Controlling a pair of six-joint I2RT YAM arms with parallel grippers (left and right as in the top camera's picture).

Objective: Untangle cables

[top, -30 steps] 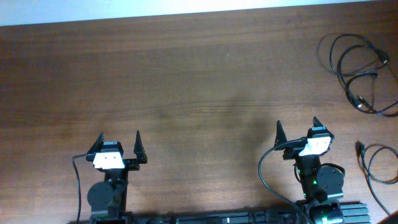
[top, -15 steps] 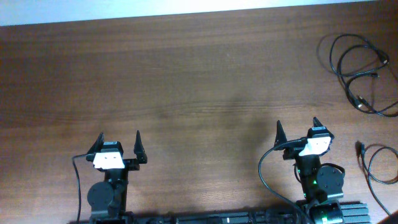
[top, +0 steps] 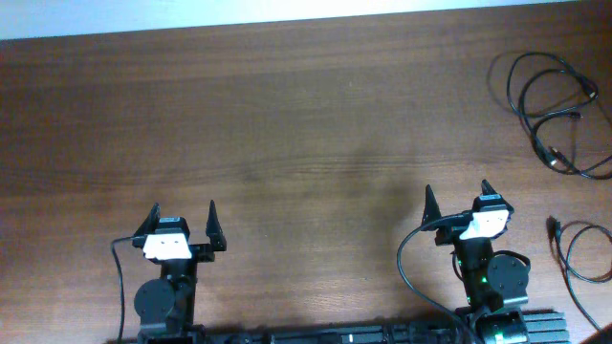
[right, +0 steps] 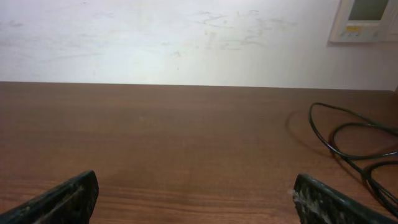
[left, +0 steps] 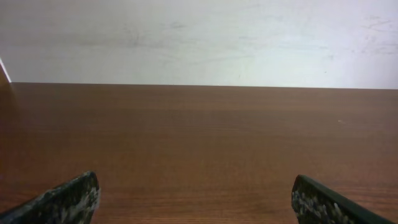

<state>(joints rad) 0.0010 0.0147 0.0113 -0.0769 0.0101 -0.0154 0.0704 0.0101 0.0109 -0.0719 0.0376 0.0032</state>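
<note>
A tangle of thin black cables lies in loose loops at the table's far right corner; part of it shows at the right of the right wrist view as cable loops. Another black cable loop lies at the right edge, beside the right arm. My right gripper stands open near the front edge, well short and left of the tangle, nothing between its fingers. Near the front left, my left gripper is wide open and empty, far from the cables; its fingertips frame bare wood.
The brown wooden table ends at a white wall at the back. A white wall panel shows at the upper right of the right wrist view. Thicker black wires run from the arm bases at the front edge.
</note>
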